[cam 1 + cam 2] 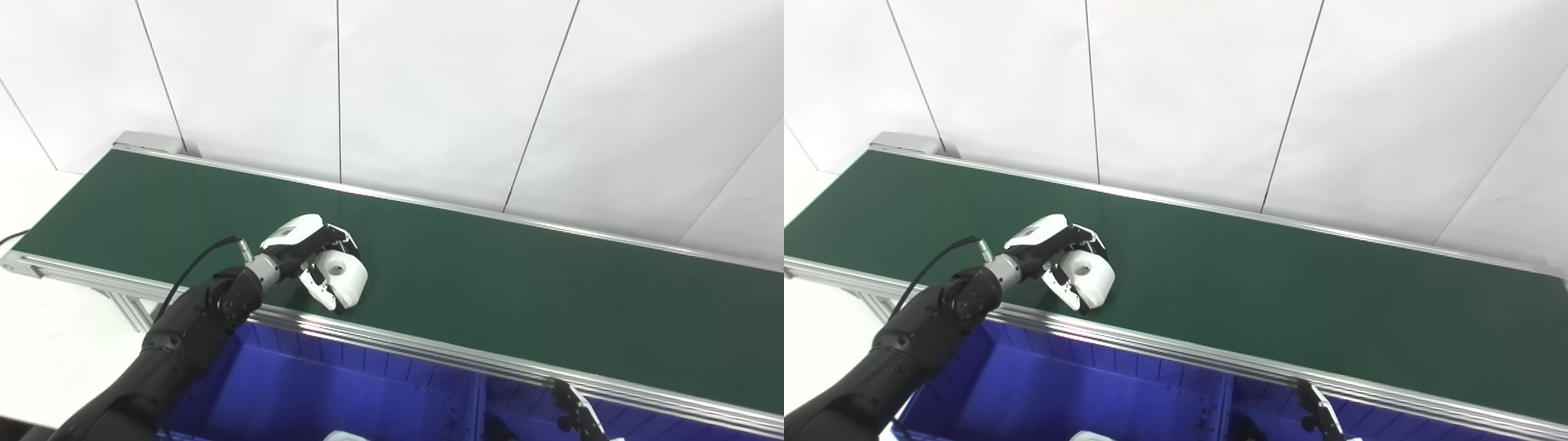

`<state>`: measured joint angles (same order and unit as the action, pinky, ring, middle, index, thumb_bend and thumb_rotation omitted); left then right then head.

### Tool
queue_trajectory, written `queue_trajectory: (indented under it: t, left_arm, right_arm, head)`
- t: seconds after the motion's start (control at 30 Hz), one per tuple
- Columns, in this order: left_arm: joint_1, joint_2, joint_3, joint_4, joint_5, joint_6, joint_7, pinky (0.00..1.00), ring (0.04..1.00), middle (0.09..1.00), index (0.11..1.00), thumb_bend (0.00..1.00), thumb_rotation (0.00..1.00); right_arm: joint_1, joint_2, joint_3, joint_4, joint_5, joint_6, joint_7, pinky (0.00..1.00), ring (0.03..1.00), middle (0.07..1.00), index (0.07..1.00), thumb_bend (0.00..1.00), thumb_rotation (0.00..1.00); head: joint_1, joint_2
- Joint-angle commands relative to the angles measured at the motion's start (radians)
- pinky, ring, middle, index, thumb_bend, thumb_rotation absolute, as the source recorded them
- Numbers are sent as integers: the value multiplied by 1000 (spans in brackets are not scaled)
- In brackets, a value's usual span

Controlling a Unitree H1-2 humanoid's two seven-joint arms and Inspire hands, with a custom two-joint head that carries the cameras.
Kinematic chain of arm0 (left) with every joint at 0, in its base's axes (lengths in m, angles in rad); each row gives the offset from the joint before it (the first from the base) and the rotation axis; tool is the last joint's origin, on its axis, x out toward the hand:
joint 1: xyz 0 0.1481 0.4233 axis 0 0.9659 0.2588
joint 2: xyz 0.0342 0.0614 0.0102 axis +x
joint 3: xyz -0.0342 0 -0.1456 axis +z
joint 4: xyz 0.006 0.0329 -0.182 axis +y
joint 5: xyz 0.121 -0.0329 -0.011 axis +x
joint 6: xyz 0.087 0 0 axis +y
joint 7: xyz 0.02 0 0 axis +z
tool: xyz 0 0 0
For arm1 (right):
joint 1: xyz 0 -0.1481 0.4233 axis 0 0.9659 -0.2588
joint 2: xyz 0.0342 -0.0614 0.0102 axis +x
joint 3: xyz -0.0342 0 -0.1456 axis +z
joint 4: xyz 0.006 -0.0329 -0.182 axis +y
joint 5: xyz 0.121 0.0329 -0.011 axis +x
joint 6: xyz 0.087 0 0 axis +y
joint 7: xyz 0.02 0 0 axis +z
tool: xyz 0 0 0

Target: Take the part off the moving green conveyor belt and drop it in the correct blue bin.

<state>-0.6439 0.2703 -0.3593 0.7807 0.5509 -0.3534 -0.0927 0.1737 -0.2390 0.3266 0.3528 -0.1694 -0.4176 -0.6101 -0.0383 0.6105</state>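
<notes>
A white rounded part with a hole in its top rests on the green conveyor belt, near its front edge. My left hand reaches over the front rail and is closed around the part, with fingers behind it and the thumb in front. The same grasp shows in the right eye view. Only the dark fingertips of my right hand show at the bottom edge, over the bins; their pose is not visible. Two blue bins lie below the belt's front rail, a left one and a right one.
An aluminium rail runs along the belt's front edge between the belt and the bins. A white object peeks up at the bottom of the left bin. A white panelled wall stands behind the belt.
</notes>
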Motion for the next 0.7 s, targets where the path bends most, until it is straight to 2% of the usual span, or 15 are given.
queue_trajectory:
  t: [0.0,0.13,0.27,0.3,0.33,0.37,0.4,0.43,0.57,0.63,0.67]
  left_arm:
    - [-24,1,24,-4,-20,-61,74,527,460,513,481,500,0]
    - [1,-4,53,-46,-54,-72,85,534,470,516,475,499,0]
    - [61,-8,97,-166,-116,-50,54,505,451,506,497,500,0]
    - [80,-8,105,-204,-131,-49,51,503,450,505,498,500,0]
    - [98,-9,112,-237,-148,-53,45,495,448,503,501,500,0]
    - [118,-9,119,-277,-163,-52,37,484,445,499,507,500,0]
    - [142,-10,124,-314,-184,-63,27,481,445,498,508,500,0]
    - [162,-9,128,-347,-200,-73,19,478,444,496,511,500,0]
    - [258,-8,124,-468,-272,-85,-36,450,437,493,520,499,0]
    - [304,-13,117,-502,-275,-89,-45,429,426,495,527,498,0]
    - [323,-17,113,-511,-269,-89,-46,423,422,496,528,498,0]
  right_arm:
    - [-4,-9,-7,-19,-7,-52,-18,767,803,808,820,731,242]
    - [-1,-4,-11,-25,-8,-52,-15,762,800,806,819,732,256]
    - [8,4,-19,-44,-23,-52,-13,752,795,803,817,729,275]
    - [11,7,-20,-51,-27,-52,-11,752,795,803,817,729,274]
    - [12,7,-19,-54,-36,-52,-15,751,794,802,817,728,279]
    - [13,8,-18,-61,-47,-52,-18,745,791,803,818,722,289]
    - [13,11,-19,-65,-55,-52,-19,743,788,803,817,720,291]
    - [16,14,-22,-73,-62,-52,-16,744,788,803,816,721,295]
    - [24,35,-43,-97,-78,-52,7,746,788,801,814,730,322]
    - [31,50,-62,-115,-95,-52,22,742,785,798,812,725,310]
    - [34,57,-71,-122,-99,-52,29,740,784,796,810,725,307]
  head:
    - [0,-1]
    - [-15,14]
    - [-54,45]
    - [-87,67]
    - [-87,67]
    - [-118,89]
    - [-123,92]
    - [-149,114]
    - [-181,147]
    - [-195,173]
    - [-195,173]
